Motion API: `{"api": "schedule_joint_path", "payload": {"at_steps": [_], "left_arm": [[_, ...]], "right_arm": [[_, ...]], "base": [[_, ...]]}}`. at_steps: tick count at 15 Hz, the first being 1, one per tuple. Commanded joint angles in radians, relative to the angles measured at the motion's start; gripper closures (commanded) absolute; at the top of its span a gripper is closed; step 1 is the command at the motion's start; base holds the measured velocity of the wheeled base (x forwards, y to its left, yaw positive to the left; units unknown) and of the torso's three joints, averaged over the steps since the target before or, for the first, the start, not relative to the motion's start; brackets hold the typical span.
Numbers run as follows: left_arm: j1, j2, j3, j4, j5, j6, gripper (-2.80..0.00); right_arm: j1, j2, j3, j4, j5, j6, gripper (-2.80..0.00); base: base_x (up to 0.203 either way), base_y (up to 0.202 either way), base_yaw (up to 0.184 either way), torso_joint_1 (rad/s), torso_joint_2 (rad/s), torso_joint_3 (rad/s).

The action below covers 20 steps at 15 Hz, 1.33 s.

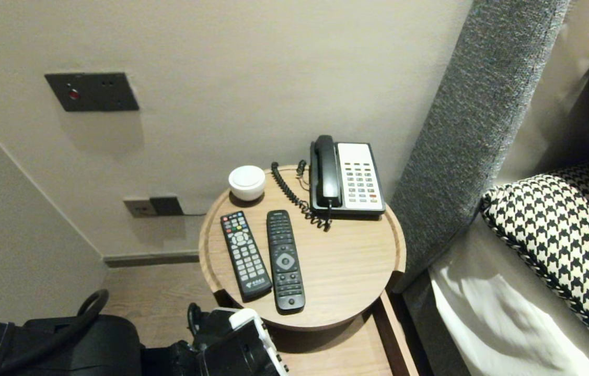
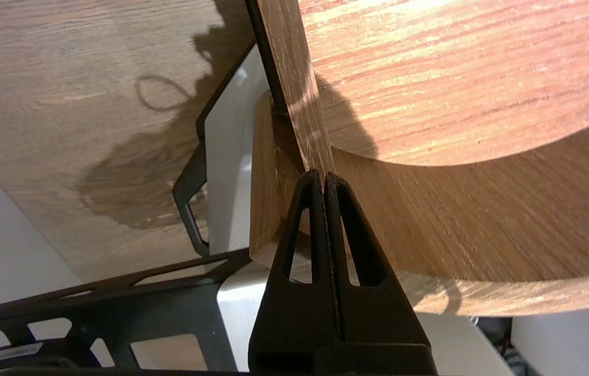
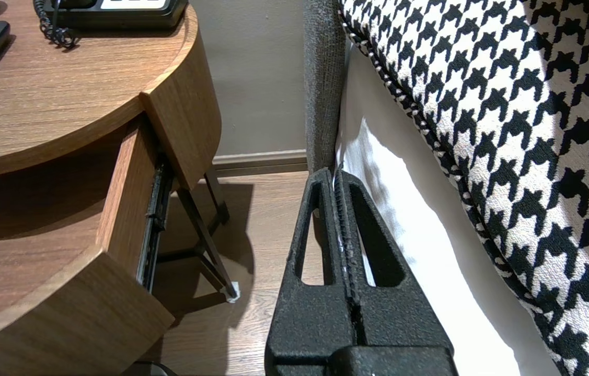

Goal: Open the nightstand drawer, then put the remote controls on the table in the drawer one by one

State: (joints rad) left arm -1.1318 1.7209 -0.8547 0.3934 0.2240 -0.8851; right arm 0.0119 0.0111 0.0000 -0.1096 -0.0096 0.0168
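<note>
One bed point(image 1: 487, 318) is flanked by one round surface point(image 1: 349, 263), its drawer point(image 1: 328, 355) pulled open beneath. One phone point(image 1: 347, 178) is set by the wall, and two remotes point(image 1: 244, 256) are laid side by side for easy reach. The left pincer point(image 2: 324, 177), shut and empty, is held at the drawer's wall, possibly touching it. The right pincer point(image 3: 337, 175), shut, is parked by the bed.

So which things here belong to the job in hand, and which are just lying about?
In hand: left gripper, shut, near the open drawer of the round table.
Lying about: colour-keyed remote, plain remote, telephone, white bowl, pillow; right gripper parked by the bed.
</note>
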Motion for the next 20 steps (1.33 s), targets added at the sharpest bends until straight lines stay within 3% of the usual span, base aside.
{"api": "schedule_joint_path", "payload": {"at_steps": [1,8,10,14,20], "left_arm": [[-0.016,-0.011,0.006,0.002,0.001,-0.005,0.00],[0.016,-0.019,-0.011,-0.020,0.005,0.015,0.00],[0.064,-0.030,-0.033,-0.032,0.006,0.062,0.00],[0.228,-0.037,-0.194,-0.042,0.015,0.143,0.00],[0.494,-0.007,-0.463,0.009,0.018,0.197,0.00]], "right_arm": [[0.000,0.000,0.040,-0.001,-0.001,0.000,0.00],[0.000,0.000,0.040,-0.001,0.000,0.000,0.00],[0.000,0.000,0.040,-0.001,0.000,0.000,0.00],[0.000,0.000,0.040,-0.001,0.000,0.000,0.00],[0.000,0.000,0.040,-0.001,0.000,0.000,0.00]], "base": [[0.000,0.000,0.000,0.000,0.00,0.000],[0.000,0.000,0.000,0.000,0.00,0.000],[0.000,0.000,0.000,0.000,0.00,0.000],[0.000,0.000,0.000,0.000,0.00,0.000],[0.000,0.000,0.000,0.000,0.00,0.000]]}}
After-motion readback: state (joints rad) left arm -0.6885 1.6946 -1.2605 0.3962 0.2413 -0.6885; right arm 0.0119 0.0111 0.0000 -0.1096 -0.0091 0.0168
